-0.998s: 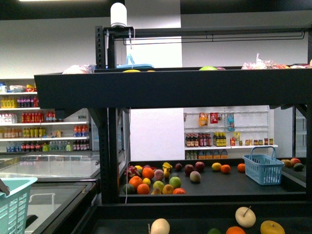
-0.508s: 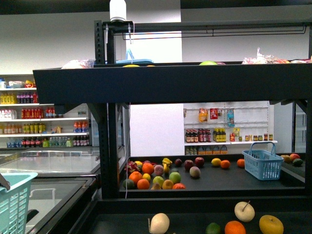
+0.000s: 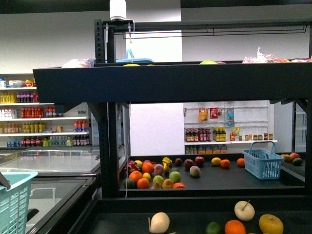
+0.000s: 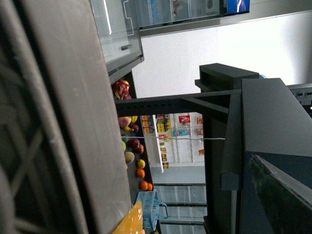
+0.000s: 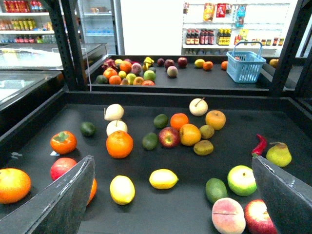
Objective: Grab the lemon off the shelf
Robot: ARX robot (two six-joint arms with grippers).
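Slid slightly upward in the front view over the last second: shelf (image 3: pixel 170 83) upper lip, blue basket (image 3: pixel 262 165). Cropped further by the top edge: white cylinder (image 3: pixel 117 9). Now showing more fully along the bottom edge: orange (image 3: pixel 235 227), green fruit (image 3: pixel 213 228), yellow fruit (image 3: pixel 271 224).

Grocery shop: produce shelf (image 3: pixel 170 83), bottle shelving (image 3: pixel 44 127), probably chest freezers (image 3: pixel 53 168).

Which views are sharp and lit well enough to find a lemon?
Front view: sharp, even light, but the upper tray of the shelf blocks much. Left wrist view: a blurred grey surface near the lens fills half. Right wrist view: bright, sharp; a lemon reads clearly; the right claw intrudes at both lower corners.
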